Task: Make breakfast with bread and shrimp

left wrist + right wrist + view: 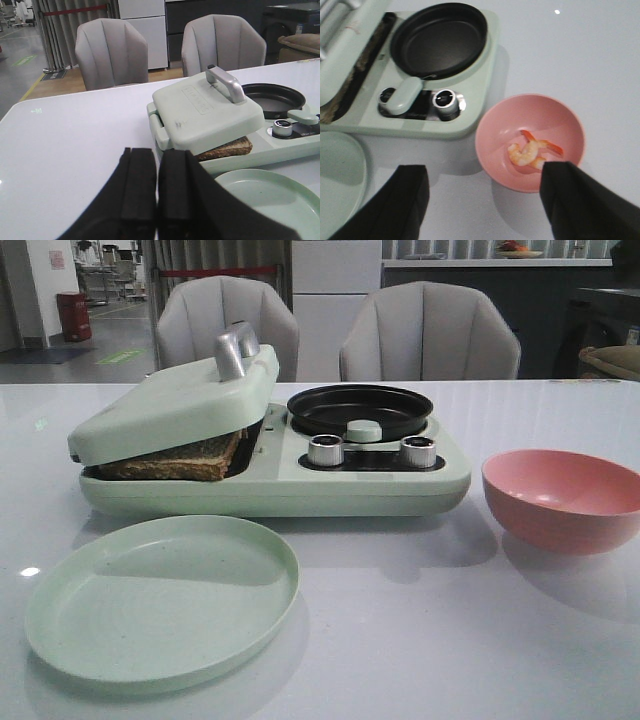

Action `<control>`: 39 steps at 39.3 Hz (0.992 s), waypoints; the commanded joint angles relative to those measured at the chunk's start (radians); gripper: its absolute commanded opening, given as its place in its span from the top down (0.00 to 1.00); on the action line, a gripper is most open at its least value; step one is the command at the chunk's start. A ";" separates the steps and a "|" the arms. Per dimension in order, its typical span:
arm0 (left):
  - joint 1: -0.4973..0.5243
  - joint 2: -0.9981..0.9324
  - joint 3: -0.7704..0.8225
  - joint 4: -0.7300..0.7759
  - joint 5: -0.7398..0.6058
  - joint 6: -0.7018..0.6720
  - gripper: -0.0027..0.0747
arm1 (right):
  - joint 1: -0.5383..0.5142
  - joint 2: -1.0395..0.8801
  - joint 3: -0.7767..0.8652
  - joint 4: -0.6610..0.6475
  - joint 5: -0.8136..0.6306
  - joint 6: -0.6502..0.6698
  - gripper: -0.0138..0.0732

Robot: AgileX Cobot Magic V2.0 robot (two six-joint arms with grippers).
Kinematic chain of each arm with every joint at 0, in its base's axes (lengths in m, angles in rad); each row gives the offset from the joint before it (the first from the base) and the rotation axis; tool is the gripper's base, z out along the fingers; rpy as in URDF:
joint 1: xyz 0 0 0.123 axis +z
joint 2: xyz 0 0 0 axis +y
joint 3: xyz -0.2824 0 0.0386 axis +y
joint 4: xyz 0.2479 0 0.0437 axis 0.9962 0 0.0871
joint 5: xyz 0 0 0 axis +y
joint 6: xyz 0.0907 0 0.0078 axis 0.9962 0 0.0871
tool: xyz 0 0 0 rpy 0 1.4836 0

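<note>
Two grippers on the job, and neither has anything in its grasp. The left gripper (156,200) has its black pads (137,192) pressed together, hovering well above the white table (400,640) on the near left side of the breakfast maker (380,480). The right gripper (482,200) has its fingers (580,200) spread wide apart, hanging above the pink bowl (565,120), with one finger over the bowl's near rim.

Down in that bowl lies the shrimp (530,152), pale with orange tails, a small curled cluster on the bottom; how many pieces is hard to count from this blurred view. From the front, the pink bowl (560,505) sits to the right of the appliance, just beside it and not touching.

Now the bread (175,460): brown-crusted slices are sandwiched inside the press on the left half of the mint-green machine, with the hinged lid (170,405) resting tilted on top of them, not fully closed. The left wrist view shows a corner of the bread (227,148) poking out under the lid's edge, and the silver handle (225,82) standing up on top.

On the right half sits the small black frying pan (360,410), its pale green handle (364,430) pointing forward between two silver knobs (326,450).

In front of the press, a round green plate (160,605) lies flat on the table, near the machine
</note>
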 commanded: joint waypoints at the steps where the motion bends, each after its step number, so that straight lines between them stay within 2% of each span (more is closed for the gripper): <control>1: -0.004 0.011 -0.024 -0.013 -0.085 -0.011 0.82 | -0.084 0.073 -0.101 0.036 -0.007 -0.008 0.20; 7: -0.004 0.011 -0.024 -0.013 -0.085 -0.011 0.82 | -0.201 0.220 -0.210 0.090 0.105 -0.067 0.20; 22: -0.004 0.011 -0.024 -0.013 -0.085 -0.011 0.82 | -0.437 0.557 -0.370 0.515 0.269 -0.521 0.20; 27: -0.004 0.011 -0.024 -0.013 -0.085 -0.011 0.82 | -0.454 0.640 -0.389 0.547 0.252 -0.613 0.20; 37: -0.004 0.011 -0.024 -0.013 -0.085 -0.011 0.82 | -0.452 0.761 -0.393 0.574 0.196 -0.681 0.20; 39: -0.004 0.011 -0.024 -0.013 -0.085 -0.011 0.82 | -0.452 0.785 -0.393 0.583 0.191 -0.702 0.23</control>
